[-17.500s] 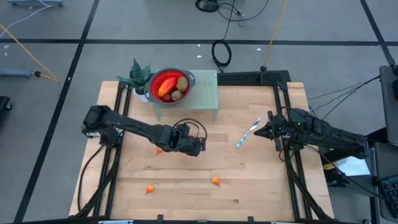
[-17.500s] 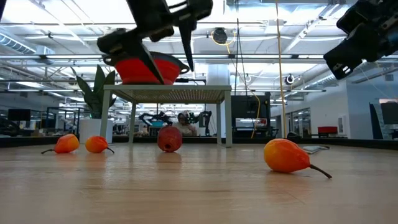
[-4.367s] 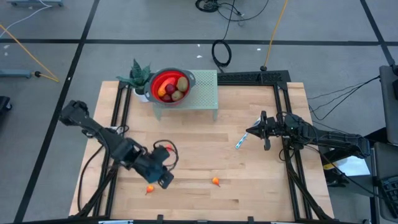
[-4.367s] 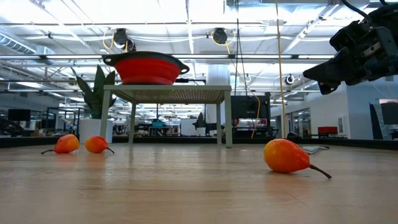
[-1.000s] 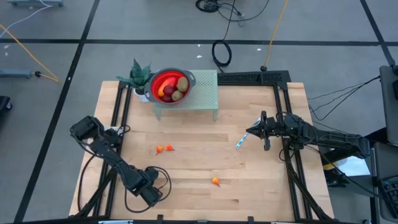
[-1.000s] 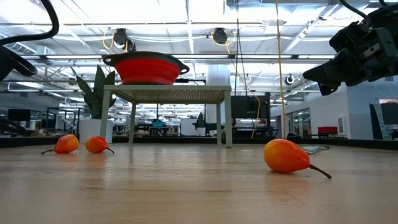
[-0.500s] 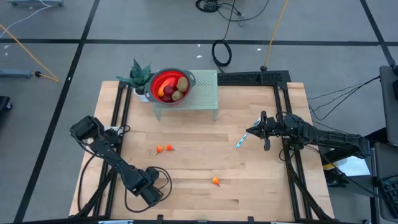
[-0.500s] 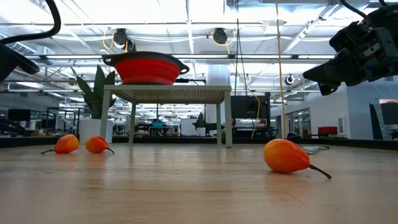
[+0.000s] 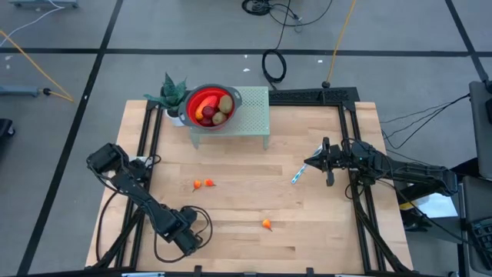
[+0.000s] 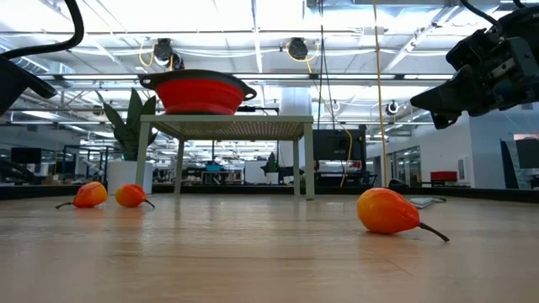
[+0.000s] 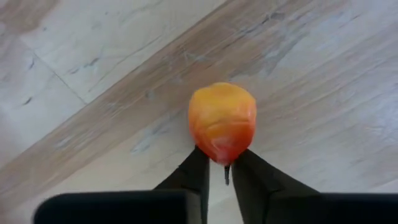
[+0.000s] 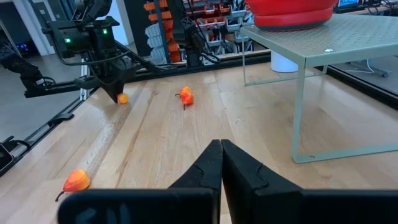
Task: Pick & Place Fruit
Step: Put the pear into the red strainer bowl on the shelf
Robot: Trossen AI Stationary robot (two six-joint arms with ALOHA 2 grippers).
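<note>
My left gripper [image 9: 188, 239] stands at the table's near left, shut on a small orange fruit [image 11: 222, 121]. The right wrist view shows that fruit [image 12: 122, 98] under the left gripper's fingers. Two more small orange fruits [image 9: 202, 184] lie side by side on the wood at mid-table, and a third [image 9: 266, 225] lies nearer the front. The red bowl [image 9: 190, 102] sits on a pale green stand [image 9: 255, 115] at the back, with several fruits [image 9: 215, 109] inside. My right gripper [image 12: 221, 155] hovers shut at the right, beside a blue-and-white stick [image 9: 298, 175]. My left gripper pinches the orange fruit's narrow, tapered end [image 11: 222, 154] between its two fingertips. The fingers [image 11: 193, 171] come from above, pointing down. In the right wrist view the fruit seems to rest on the tabletop; the round end points away from the fingers.
A small potted plant [image 9: 171, 92] stands left of the bowl. Black rails [image 9: 350, 146] frame the table's sides. Bare wood lies between the loose fruits and the green stand [image 10: 223, 128], which rises on thin legs.
</note>
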